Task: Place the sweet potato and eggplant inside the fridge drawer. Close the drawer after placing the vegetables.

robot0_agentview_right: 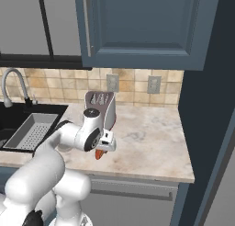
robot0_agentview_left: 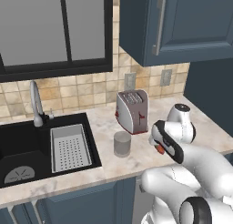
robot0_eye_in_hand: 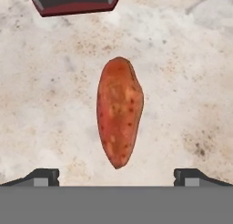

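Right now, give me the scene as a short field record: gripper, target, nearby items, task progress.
gripper: open, above the counter, pointing down at the sweet potato
sweet potato: lying flat on the counter, between the two fingertips' lines, not gripped
toaster: just beyond the sweet potato
glass: left of the toaster's front, near the sink
sink: holds a perforated tray
counter: marble, below a blue wall cabinet
progress: nothing picked up yet
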Controlling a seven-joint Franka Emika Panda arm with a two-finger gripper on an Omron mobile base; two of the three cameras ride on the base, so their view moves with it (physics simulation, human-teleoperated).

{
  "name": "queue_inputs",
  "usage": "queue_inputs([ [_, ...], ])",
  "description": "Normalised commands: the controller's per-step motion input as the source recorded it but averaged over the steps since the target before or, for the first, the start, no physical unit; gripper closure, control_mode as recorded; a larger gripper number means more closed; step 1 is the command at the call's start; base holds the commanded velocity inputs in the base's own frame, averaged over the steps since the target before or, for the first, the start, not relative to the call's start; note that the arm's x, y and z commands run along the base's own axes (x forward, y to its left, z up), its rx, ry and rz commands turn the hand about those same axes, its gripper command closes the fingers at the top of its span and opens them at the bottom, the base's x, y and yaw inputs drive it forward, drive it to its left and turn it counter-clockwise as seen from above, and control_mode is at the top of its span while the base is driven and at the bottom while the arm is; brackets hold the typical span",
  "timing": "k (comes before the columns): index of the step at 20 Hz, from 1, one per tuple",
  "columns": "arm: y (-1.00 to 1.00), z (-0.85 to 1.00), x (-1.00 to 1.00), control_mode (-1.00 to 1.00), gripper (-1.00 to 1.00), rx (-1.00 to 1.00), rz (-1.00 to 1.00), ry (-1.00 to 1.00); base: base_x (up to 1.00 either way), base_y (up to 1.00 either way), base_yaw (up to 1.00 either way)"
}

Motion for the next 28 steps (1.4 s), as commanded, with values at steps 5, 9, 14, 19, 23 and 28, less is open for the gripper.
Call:
queue_inputs([
  [5, 0.01, -0.22, 0.48, -1.00, -1.00, 0.00, 0.00, 0.00, 0.00, 0.00, 0.00],
  [9, 0.03, -0.22, 0.30, -1.00, -1.00, 0.00, 0.00, 0.00, 0.00, 0.00, 0.00],
  [14, 0.00, -0.34, -0.03, -1.00, -1.00, 0.00, 0.00, 0.00, 0.00, 0.00, 0.00],
  [19, 0.06, -0.42, -0.03, -1.00, -1.00, 0.00, 0.00, 0.00, 0.00, 0.00, 0.00],
  [23, 0.16, -0.48, 0.00, -1.00, -1.00, -0.03, 0.00, 0.02, 0.00, 0.00, 0.00],
  [28, 0.14, -0.22, 0.00, -1.00, 1.00, -0.06, 0.00, 0.05, 0.00, 0.00, 0.00],
])
